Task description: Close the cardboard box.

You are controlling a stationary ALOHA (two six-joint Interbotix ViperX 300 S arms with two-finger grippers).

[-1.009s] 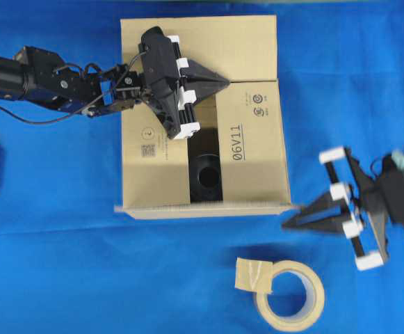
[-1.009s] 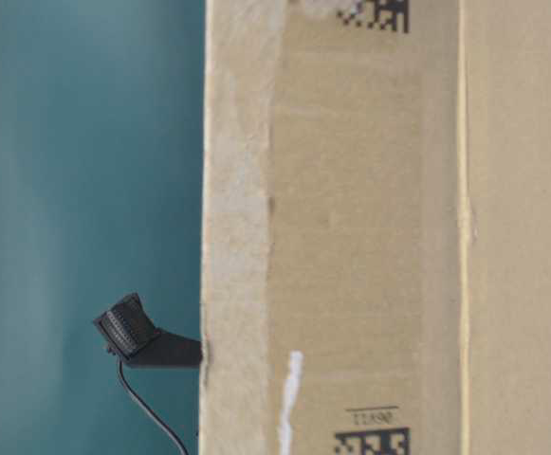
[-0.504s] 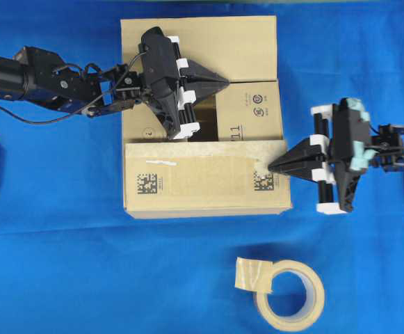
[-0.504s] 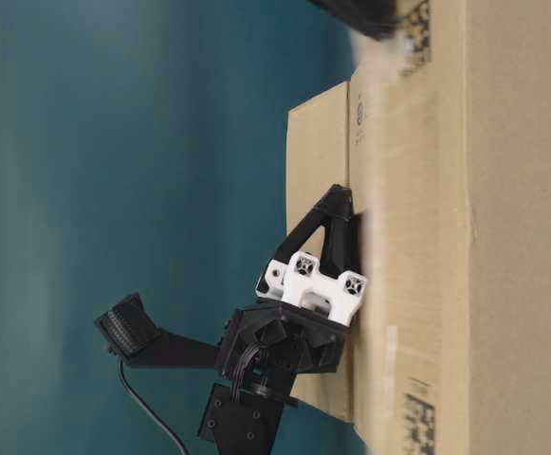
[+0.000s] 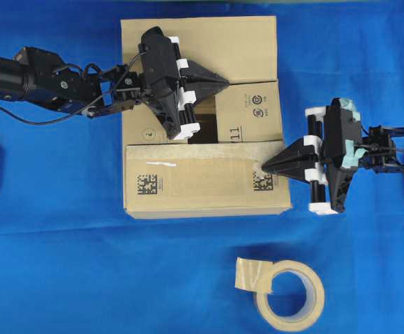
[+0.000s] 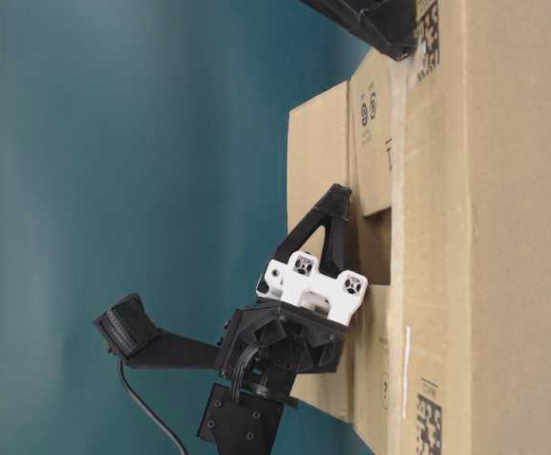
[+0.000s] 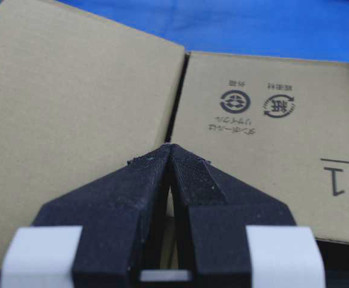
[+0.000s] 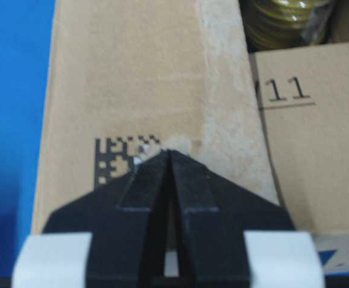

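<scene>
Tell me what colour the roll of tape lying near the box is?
The beige tape roll is pale cream, seen best in the overhead view.

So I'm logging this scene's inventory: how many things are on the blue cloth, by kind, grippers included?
Large brown corrugated cardboard box: 1
Beige masking tape roll: 1
Black robot grippers: 2, left gripper, right gripper
Total: 4

One camera looks straight down on the large brown cardboard box (image 5: 202, 115); a table-level camera views it sideways. Each wrist camera peers closely along its gripper's fingers, sharing the box's flaps ahead.
</scene>
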